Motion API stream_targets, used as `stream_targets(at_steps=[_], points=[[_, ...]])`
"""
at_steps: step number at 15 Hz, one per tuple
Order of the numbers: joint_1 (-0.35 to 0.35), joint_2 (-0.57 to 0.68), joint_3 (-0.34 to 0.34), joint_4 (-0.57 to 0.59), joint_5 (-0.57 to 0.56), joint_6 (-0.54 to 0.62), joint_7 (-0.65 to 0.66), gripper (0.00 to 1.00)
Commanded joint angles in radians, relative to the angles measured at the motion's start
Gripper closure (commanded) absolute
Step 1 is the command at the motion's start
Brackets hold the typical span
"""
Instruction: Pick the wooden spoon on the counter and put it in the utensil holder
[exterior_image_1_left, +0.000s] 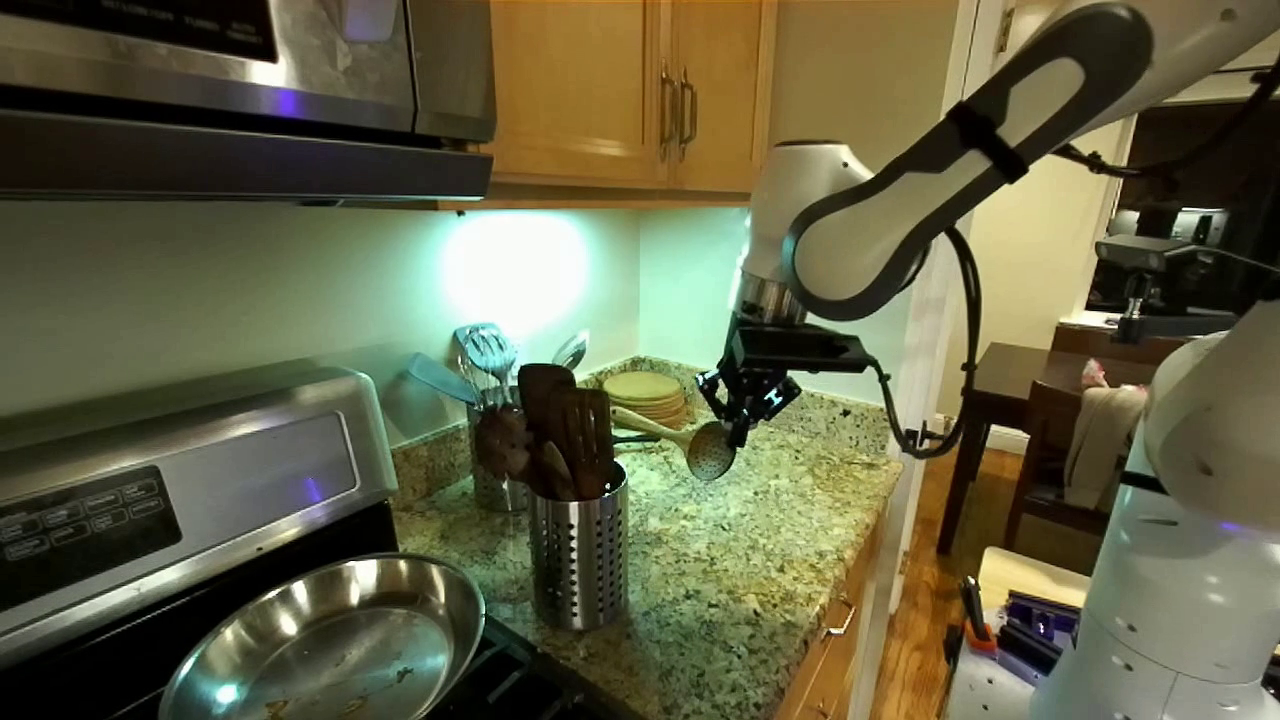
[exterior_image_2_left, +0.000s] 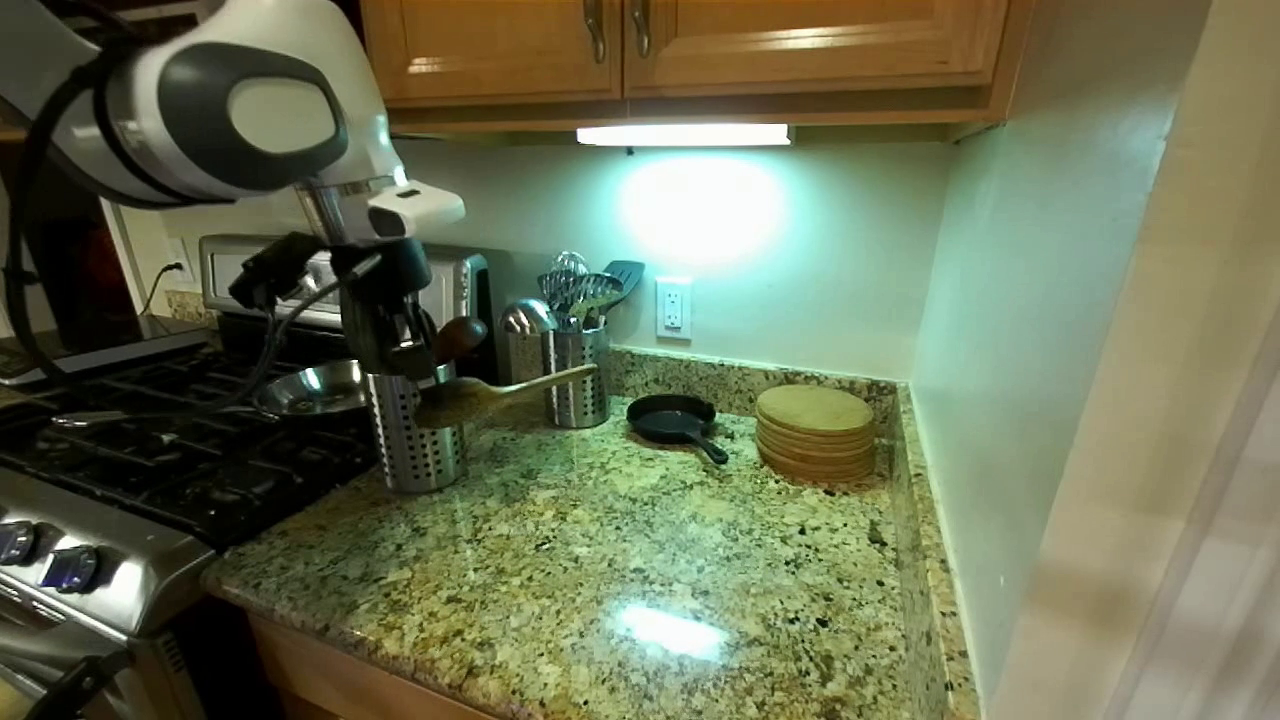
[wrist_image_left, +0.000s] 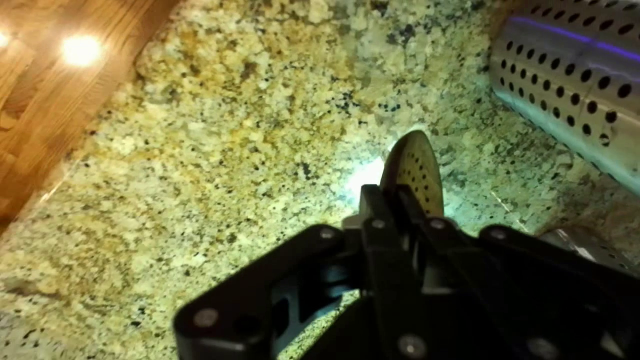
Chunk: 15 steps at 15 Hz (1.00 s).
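On the left in an exterior view, a steel frying pan (exterior_image_1_left: 350, 640) sits on the black stovetop (exterior_image_1_left: 520, 686), small brown marks showing on its inside. Next, toward the back of the speckled granite surface (exterior_image_1_left: 750, 530), stands a rear holder (exterior_image_1_left: 497, 491) of perforated metal, partly hidden, with several utensils (exterior_image_1_left: 440, 379) rising from it. In front of it, near the stovetop, the silver utensil holder (exterior_image_1_left: 580, 560) stands upright, dark brown utensils (exterior_image_1_left: 546, 396) sticking out of its top. Farther back lies a stack of tan discs (exterior_image_1_left: 643, 388); a small black skillet (exterior_image_2_left: 668, 424), clear in an exterior view, lies between the rear holder and that stack. To the right, the wooden spoon (exterior_image_1_left: 708, 456) is in the air above the surface, outside the utensil holder, its handle running leftward and slightly up. The hand (exterior_image_1_left: 738, 435) grips it by the bowl; in the wrist view its fingers (wrist_image_left: 371, 201) stand narrow, pinching the bowl's edge. The pale arm (exterior_image_1_left: 880, 240) reaches down from the upper right.
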Motion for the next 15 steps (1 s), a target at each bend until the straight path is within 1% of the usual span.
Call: stream_targets(at_steps=[1,4,7,9,12,15], points=[[-0.034,-0.230,0.044,-0.030,-0.084,-0.215,0.003,0.95],[-0.030,-0.364,0.068,-0.025,-0.134,-0.363,-0.013,0.95],[-0.021,-0.459,0.084,-0.020,-0.169,-0.449,-0.035,0.95],[-0.021,-0.495,0.092,-0.015,-0.197,-0.461,-0.064,0.95],[-0.030,-0.517,0.084,-0.012,-0.251,-0.431,-0.140,0.95],[-0.044,-0.535,0.080,-0.014,-0.329,-0.412,-0.224,0.95]])
